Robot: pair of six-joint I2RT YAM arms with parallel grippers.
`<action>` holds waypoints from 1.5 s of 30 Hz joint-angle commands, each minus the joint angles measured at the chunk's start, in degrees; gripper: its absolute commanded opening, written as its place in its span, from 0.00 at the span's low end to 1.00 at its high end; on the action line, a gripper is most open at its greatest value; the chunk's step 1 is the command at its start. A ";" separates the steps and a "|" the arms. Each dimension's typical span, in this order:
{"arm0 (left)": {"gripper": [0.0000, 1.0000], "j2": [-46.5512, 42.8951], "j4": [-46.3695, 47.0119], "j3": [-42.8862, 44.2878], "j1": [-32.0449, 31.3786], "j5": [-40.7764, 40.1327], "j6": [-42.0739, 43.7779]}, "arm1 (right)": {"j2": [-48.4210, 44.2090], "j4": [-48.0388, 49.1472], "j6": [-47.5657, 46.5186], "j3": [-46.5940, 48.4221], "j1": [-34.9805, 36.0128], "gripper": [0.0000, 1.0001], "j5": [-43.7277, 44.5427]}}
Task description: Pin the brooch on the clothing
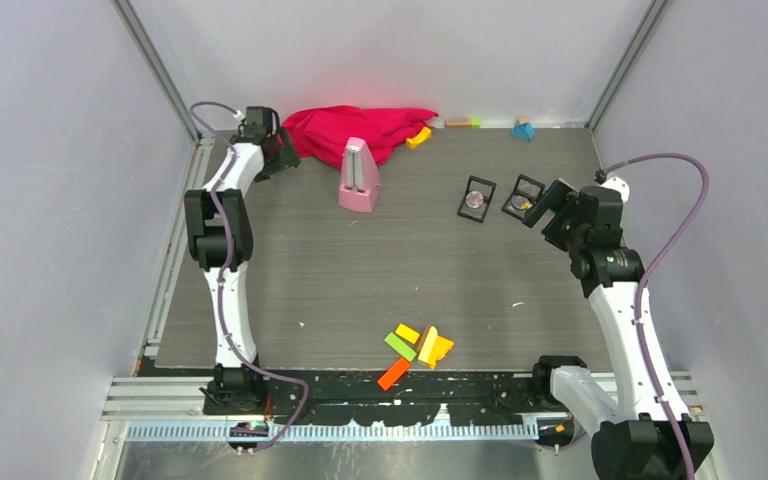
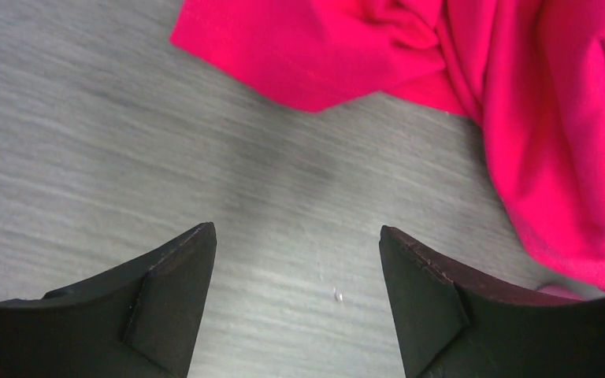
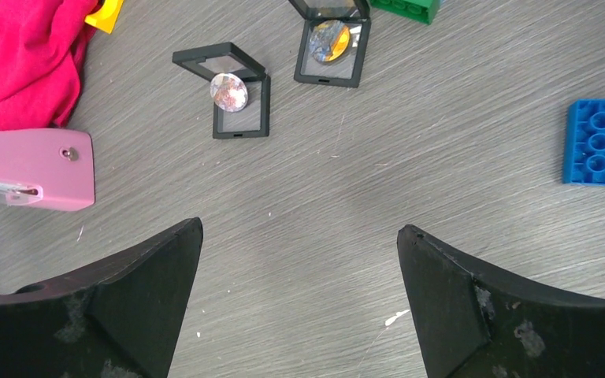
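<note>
On the grey counter [image 1: 380,270], right of centre in the overhead view, two small black display cases sit just beside each other with their lids tilted up. In the right wrist view the left-hand case [image 3: 240,130] holds a silvery-pink round brooch [image 3: 228,92] on its clear bed. The case at the top centre [image 3: 327,79] holds a blue-and-orange round brooch [image 3: 329,41]. The clothing [image 1: 360,128] lies crumpled at the top centre of the overhead frame, against the back wall, with a yellow block [image 1: 418,138] touching its right edge and a pink metronome-shaped box [image 1: 360,175] just below it. The left gripper [image 2: 295,236] hangs over bare counter at the shirt's left edge, its jaws apart and holding nothing. The right gripper [image 3: 299,228] is spread wide and also holds nothing; it sits near the two cases. A blue block [image 3: 597,142] lies at the right of its view. Loose coloured blocks [image 1: 418,347] are heaped at the bottom centre of the overhead frame.
</note>
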 commanded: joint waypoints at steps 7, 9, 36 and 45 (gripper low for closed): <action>0.78 10.86 -2.19 14.78 0.38 -3.58 4.60 | 3.27 1.07 -0.32 1.21 -0.15 0.98 -4.17; 0.77 12.01 -1.99 16.09 0.38 -3.66 5.07 | 4.00 1.09 -0.26 1.23 -0.13 0.97 -4.46; 0.00 -7.15 15.36 5.10 0.38 -10.14 8.99 | 7.25 0.11 0.53 3.11 -0.13 0.95 -7.82; 0.00 -34.52 14.18 -6.68 0.38 -6.97 10.50 | 4.64 -0.11 0.48 2.95 -0.13 0.93 -11.07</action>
